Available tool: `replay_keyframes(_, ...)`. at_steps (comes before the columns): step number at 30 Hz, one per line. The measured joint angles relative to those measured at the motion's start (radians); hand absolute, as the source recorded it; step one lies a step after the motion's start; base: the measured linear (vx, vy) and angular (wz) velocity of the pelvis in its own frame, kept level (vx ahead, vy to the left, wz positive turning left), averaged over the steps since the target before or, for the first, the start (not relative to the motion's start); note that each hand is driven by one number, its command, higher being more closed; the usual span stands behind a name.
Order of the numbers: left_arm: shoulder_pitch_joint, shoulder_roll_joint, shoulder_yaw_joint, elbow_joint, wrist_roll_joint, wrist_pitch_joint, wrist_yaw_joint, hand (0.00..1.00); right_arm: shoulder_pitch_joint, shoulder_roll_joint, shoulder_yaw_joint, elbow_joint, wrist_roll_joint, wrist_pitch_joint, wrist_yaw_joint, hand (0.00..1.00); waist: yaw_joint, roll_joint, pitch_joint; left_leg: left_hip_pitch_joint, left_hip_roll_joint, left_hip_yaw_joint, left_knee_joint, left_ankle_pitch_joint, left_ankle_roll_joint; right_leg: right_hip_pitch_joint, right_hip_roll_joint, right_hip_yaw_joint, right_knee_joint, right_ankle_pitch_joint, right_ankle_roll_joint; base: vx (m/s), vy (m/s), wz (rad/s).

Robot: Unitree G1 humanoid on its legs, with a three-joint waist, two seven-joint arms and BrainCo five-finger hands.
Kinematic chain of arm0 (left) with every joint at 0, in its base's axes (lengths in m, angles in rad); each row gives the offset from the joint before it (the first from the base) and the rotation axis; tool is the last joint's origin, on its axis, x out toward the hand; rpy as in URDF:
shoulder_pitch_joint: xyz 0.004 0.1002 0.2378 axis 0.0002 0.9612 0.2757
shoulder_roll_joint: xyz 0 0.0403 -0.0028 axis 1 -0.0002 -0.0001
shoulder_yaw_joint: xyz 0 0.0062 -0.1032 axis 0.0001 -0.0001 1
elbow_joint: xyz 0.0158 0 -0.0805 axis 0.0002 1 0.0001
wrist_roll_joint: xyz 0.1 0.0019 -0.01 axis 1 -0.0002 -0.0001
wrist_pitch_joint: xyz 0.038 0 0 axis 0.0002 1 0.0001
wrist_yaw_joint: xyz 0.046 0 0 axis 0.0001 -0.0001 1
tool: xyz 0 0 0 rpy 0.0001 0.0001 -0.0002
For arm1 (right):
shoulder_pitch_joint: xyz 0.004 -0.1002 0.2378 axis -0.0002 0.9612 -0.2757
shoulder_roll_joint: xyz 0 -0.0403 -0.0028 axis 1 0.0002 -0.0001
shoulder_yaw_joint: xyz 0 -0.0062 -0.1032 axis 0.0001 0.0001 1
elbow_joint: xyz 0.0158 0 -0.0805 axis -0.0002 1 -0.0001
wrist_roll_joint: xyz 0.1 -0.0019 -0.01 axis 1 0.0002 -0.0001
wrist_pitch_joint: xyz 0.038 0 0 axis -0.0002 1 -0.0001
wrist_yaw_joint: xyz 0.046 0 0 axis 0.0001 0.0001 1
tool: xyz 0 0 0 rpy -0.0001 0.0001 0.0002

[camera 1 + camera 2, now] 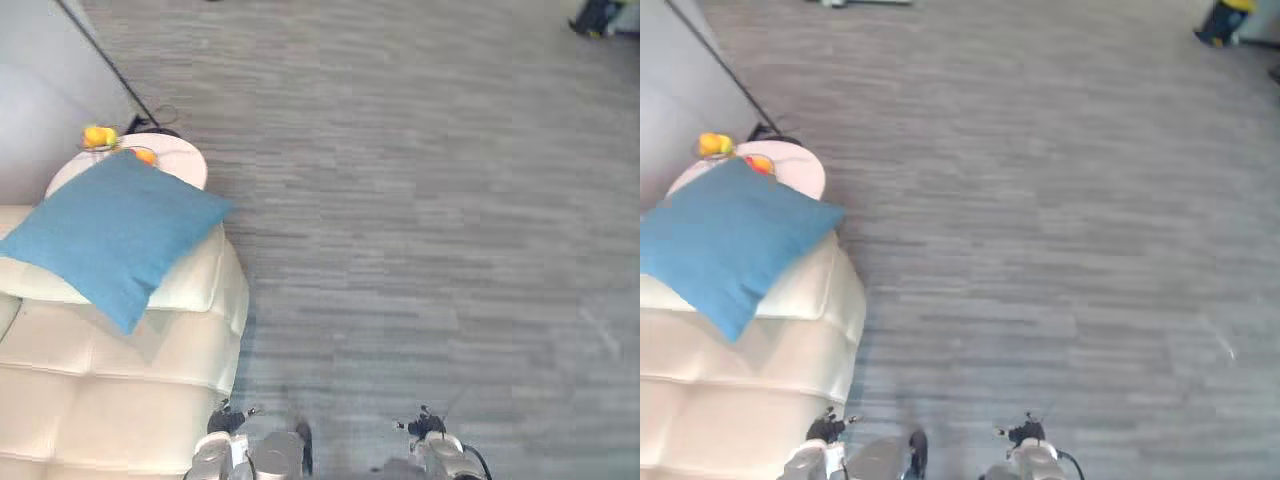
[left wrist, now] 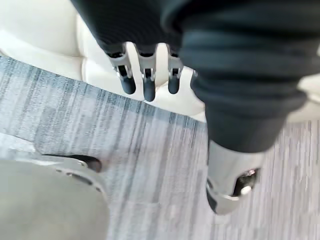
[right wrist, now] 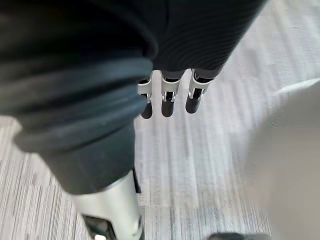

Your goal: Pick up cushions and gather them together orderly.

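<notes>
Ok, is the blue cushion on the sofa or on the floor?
On the sofa: the blue cushion lies across its end, clear of the floor. The left hand and right hand hang open, empty.

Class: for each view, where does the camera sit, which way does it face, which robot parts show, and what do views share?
Left eye view: on the head, facing down at the blue cushion on the cream sofa and grey floor.
Right eye view: beside it, same scene.
Left wrist view: on the left wrist, along the open left hand, toward sofa and floor.
Right wrist view: on the right wrist, along the open right hand, toward floor.
Shared: all see floor; three see the sofa.
</notes>
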Motion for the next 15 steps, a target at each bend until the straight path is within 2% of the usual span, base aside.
replay_keyframes(1,-0.007,-0.006,0.000,0.000,0.000,0.001,0.001,0.00,0.008,0.001,-0.013,-0.011,0.000,-0.001,0.001,0.00,-0.007,0.000,0.000,0.041,-0.004,-0.062,-0.020,-0.009,0.002,-0.046,0.005,-0.018,-0.072,-0.028,-0.020,0.36,-0.038,1.36)
replay_keyframes(2,-0.008,-0.010,0.000,-0.001,0.000,0.001,0.001,0.00,0.013,0.004,-0.023,-0.025,0.001,-0.001,0.001,0.00,-0.013,-0.001,-0.004,0.049,-0.003,-0.095,-0.023,-0.018,0.002,-0.071,0.009,-0.020,-0.117,-0.029,-0.022,0.35,-0.079,1.50)
replay_keyframes(3,-0.009,-0.020,0.001,0.000,0.000,0.000,0.002,0.00,0.013,0.004,-0.032,-0.031,0.002,-0.006,0.000,0.00,-0.023,0.000,-0.003,0.071,0.000,-0.155,-0.022,-0.044,0.002,-0.097,0.023,-0.005,-0.249,-0.025,-0.029,0.21,-0.079,1.17)
replay_keyframes(4,-0.009,-0.025,0.001,0.001,0.000,0.000,0.002,0.00,0.014,0.004,-0.037,-0.031,0.003,-0.006,0.000,0.00,-0.026,0.001,-0.004,0.072,0.001,-0.178,-0.021,-0.053,-0.002,-0.099,0.033,0.009,-0.305,-0.020,-0.023,0.42,-0.210,1.54)
replay_keyframes(5,-0.009,-0.038,0.000,0.002,0.000,0.000,0.002,0.00,0.018,0.007,-0.049,-0.030,0.005,-0.009,-0.001,0.00,-0.032,-0.003,-0.010,0.083,0.001,-0.235,-0.007,-0.086,-0.018,-0.099,0.052,0.070,-0.466,0.012,-0.020,0.45,-0.289,1.52)
replay_keyframes(6,-0.010,-0.043,0.002,0.001,0.001,-0.001,0.001,0.00,0.023,0.012,-0.066,-0.031,0.014,-0.009,-0.001,0.00,-0.032,-0.005,-0.014,0.088,-0.001,-0.292,0.020,-0.119,-0.035,-0.098,0.058,0.107,-0.559,0.060,-0.034,0.39,-0.255,1.51)
replay_keyframes(7,-0.009,-0.044,0.003,0.001,0.001,0.000,0.001,0.00,0.025,0.013,-0.067,-0.030,0.017,-0.009,-0.001,0.00,-0.031,-0.007,-0.021,0.086,-0.002,-0.312,0.031,-0.130,-0.044,-0.097,0.058,0.114,-0.580,0.079,-0.039,0.58,-0.407,1.61)
replay_keyframes(8,-0.006,-0.062,0.009,0.003,0.000,0.000,0.005,0.00,0.031,0.008,-0.071,-0.030,0.034,-0.007,0.000,0.00,-0.032,0.012,-0.047,0.076,0.029,-0.356,0.096,-0.188,-0.078,-0.073,0.068,0.066,-0.589,0.136,-0.057,0.51,-0.338,1.30)
replay_keyframes(10,0.004,-0.083,0.011,0.000,-0.001,-0.001,0.005,0.00,0.028,0.006,-0.091,-0.031,0.051,-0.007,-0.003,0.00,-0.035,0.048,-0.071,0.045,0.070,-0.337,0.164,-0.185,-0.094,-0.055,0.078,-0.007,-0.570,0.096,-0.085,0.56,-0.340,1.12)
replay_keyframes(11,0.003,-0.089,0.012,-0.001,-0.002,-0.001,0.005,0.00,0.025,0.005,-0.092,-0.031,0.057,-0.008,-0.003,0.00,-0.034,0.056,-0.070,0.037,0.079,-0.322,0.185,-0.180,-0.104,-0.046,0.082,-0.020,-0.568,0.089,-0.096,0.46,-0.268,0.81)
replay_keyframes(12,0.000,-0.101,0.032,-0.003,-0.002,-0.001,0.006,0.00,0.019,0.013,-0.092,-0.032,0.060,-0.010,-0.002,0.00,-0.034,0.069,-0.073,-0.002,0.103,-0.265,0.279,-0.147,-0.152,-0.008,0.096,-0.051,-0.580,0.075,-0.115,0.41,-0.236,0.75)
replay_keyframes(13,-0.002,-0.097,0.046,-0.003,-0.003,-0.001,0.005,0.00,0.020,0.023,-0.084,-0.032,0.062,-0.010,-0.001,0.00,-0.032,0.054,-0.062,-0.057,0.125,-0.202,0.406,-0.111,-0.165,0.047,0.095,-0.064,-0.605,0.048,-0.124,0.39,-0.219,0.72)
replay_keyframes(14,-0.003,-0.096,0.047,-0.003,-0.003,-0.001,0.005,0.00,0.019,0.027,-0.083,-0.032,0.063,-0.009,-0.001,0.00,-0.030,0.050,-0.059,-0.074,0.136,-0.174,0.441,-0.113,-0.164,0.067,0.095,-0.065,-0.615,0.040,-0.124,0.40,-0.200,0.76)
replay_keyframes(15,-0.007,-0.095,0.040,-0.013,-0.002,-0.003,0.004,0.00,0.013,0.040,-0.085,-0.030,0.080,-0.009,-0.003,0.00,-0.030,0.046,-0.055,-0.126,0.192,-0.047,0.521,-0.152,-0.165,0.137,0.095,-0.101,-0.649,0.022,-0.130,0.29,-0.136,0.58)
